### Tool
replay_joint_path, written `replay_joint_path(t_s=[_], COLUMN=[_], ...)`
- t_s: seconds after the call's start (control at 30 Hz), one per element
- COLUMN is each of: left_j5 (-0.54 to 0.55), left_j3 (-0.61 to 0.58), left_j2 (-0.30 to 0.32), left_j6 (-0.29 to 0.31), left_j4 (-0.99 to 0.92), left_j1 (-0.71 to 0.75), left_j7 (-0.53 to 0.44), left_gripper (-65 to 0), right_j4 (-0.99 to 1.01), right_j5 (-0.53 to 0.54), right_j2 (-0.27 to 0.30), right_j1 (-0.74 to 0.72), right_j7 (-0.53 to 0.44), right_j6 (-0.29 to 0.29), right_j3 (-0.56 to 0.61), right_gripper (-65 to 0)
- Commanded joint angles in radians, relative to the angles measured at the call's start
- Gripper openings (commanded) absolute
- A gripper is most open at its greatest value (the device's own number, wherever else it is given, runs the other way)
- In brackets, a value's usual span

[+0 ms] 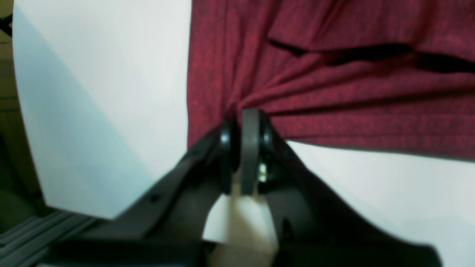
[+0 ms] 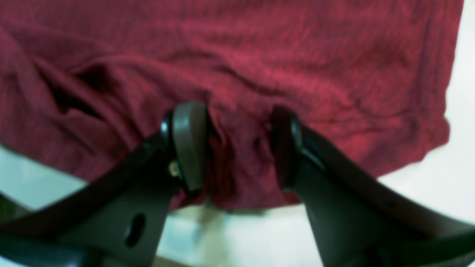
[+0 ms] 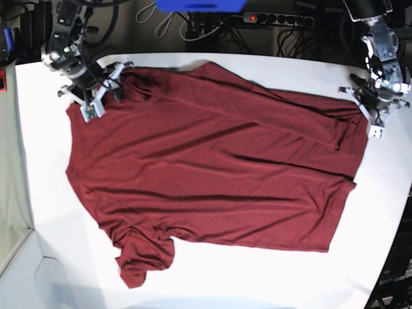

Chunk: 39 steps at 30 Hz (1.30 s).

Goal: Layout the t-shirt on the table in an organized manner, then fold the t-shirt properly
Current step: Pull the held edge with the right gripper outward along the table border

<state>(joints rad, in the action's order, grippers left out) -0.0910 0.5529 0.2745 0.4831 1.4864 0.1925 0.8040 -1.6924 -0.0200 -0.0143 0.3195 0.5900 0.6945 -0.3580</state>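
The dark red t-shirt (image 3: 212, 167) lies spread across the white table (image 3: 257, 277), creased, with one sleeve crumpled at the front left. In the base view my left gripper (image 3: 362, 103) is at the shirt's right edge. The left wrist view shows that gripper (image 1: 245, 118) shut on a pinch of t-shirt (image 1: 334, 81), with folds running out from it. My right gripper (image 3: 106, 87) is at the shirt's far left corner. In the right wrist view it (image 2: 237, 142) stands open, its fingers (image 2: 189, 144) on either side of a bunched ridge of t-shirt (image 2: 259, 55).
A power strip (image 3: 277, 18) and cables lie behind the table's far edge, and a blue object (image 3: 199, 5) is at the top. The table's curved edge (image 3: 393, 212) runs close to the shirt on the right. Bare white tabletop (image 1: 104, 92) lies beside the left gripper.
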Motion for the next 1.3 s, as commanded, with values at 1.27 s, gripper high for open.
replay_joint_path(t_s=[1.27], left_j5=[-0.019], left_j3=[-0.003], left_j2=[0.007], left_j6=[-0.001], left_j4=[0.092], left_j1=[0.072], left_j7=[0.036], left_gripper=[-65.0], right_j4=[-0.305], right_j5=[-0.001], right_j2=[-0.097], right_j1=[0.234], right_j7=[0.049], right_j6=[0.004], right_j3=[-0.052], right_gripper=[-35.5])
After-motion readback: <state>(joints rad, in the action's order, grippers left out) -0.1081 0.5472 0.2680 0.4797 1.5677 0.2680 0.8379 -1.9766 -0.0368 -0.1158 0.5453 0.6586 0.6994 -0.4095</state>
